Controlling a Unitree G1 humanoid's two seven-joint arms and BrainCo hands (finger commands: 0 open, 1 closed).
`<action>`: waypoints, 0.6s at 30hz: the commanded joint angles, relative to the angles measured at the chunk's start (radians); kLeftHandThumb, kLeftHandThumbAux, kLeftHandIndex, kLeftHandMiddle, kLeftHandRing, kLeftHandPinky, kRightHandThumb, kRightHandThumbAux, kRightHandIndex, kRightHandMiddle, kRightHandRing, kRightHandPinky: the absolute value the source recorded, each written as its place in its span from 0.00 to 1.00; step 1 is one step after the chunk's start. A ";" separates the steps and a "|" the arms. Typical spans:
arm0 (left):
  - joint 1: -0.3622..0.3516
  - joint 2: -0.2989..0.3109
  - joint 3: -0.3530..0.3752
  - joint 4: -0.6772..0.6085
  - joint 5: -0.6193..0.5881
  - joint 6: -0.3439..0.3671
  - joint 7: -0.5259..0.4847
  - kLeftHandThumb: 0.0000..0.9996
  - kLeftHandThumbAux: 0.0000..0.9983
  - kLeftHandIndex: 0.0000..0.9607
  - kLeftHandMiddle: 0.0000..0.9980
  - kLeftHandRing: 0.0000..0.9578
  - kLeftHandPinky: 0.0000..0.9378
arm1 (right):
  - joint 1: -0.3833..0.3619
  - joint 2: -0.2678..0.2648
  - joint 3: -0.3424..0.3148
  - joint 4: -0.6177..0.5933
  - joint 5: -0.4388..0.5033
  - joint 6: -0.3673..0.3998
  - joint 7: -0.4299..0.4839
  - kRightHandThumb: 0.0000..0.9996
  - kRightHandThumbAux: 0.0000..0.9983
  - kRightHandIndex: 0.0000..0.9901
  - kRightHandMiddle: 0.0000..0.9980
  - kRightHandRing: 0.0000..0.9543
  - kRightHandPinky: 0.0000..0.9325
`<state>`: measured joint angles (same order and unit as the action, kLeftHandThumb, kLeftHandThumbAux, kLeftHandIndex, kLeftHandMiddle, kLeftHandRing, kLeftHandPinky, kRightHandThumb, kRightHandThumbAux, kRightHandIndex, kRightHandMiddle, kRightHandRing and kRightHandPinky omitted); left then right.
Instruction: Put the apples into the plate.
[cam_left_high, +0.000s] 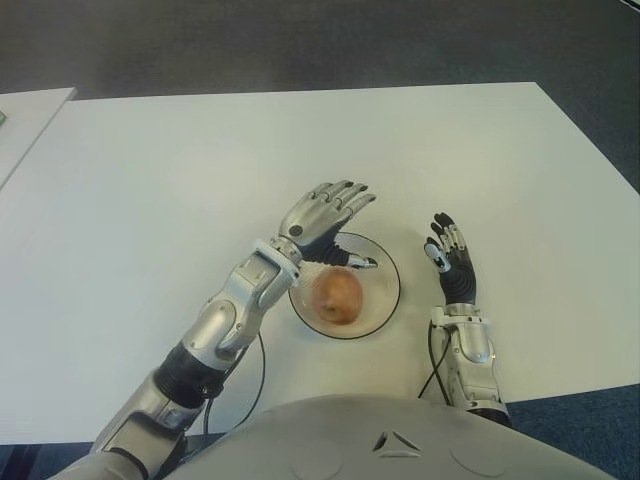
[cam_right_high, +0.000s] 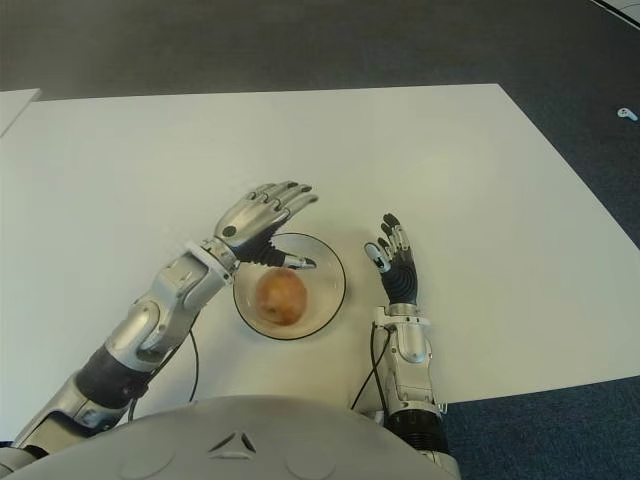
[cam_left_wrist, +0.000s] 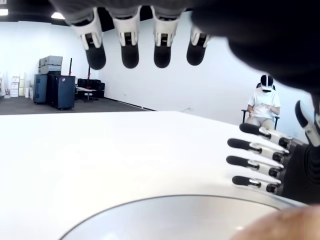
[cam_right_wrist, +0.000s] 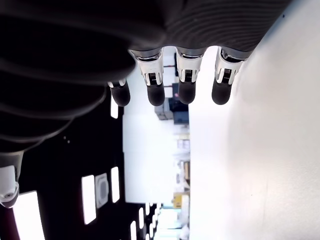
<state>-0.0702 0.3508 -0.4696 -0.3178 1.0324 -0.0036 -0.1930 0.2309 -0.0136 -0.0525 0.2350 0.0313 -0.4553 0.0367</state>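
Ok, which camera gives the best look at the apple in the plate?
The left eye view: the whole apple shows in the plate, under the open left hand. The right eye view shows the same. The left wrist view catches only its edge; the right wrist view shows none.

The far-left rim of the clear glass plate (cam_left_high: 392, 290) was covered by the left hand (cam_left_high: 322, 225) in both eye views. In the left wrist view only a blurred sliver of the reddish-yellow apple (cam_left_wrist: 285, 227) was seen, cut off by the picture's edge. A seated person (cam_left_wrist: 263, 106) in the background wore a white shirt and a headset.
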 joint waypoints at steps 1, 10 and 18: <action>0.041 0.028 0.107 -0.018 -0.080 0.007 0.024 0.14 0.29 0.00 0.00 0.00 0.00 | 0.050 0.024 0.014 0.089 -0.007 0.037 -0.006 0.23 0.45 0.00 0.00 0.00 0.01; 0.230 -0.147 0.404 -0.239 -0.478 0.135 0.049 0.13 0.24 0.00 0.00 0.00 0.01 | 0.052 0.020 0.017 0.084 -0.007 0.042 -0.004 0.20 0.48 0.00 0.00 0.00 0.02; 0.341 -0.398 0.514 -0.220 -0.796 0.159 0.172 0.12 0.30 0.05 0.01 0.01 0.10 | 0.047 0.022 0.014 0.088 0.017 0.049 0.011 0.19 0.49 0.00 0.00 0.00 0.01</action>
<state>0.1998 0.0459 -0.0080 -0.5636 0.3760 0.1507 -0.0696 0.2291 -0.0077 -0.0458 0.2452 0.0375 -0.4735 0.0384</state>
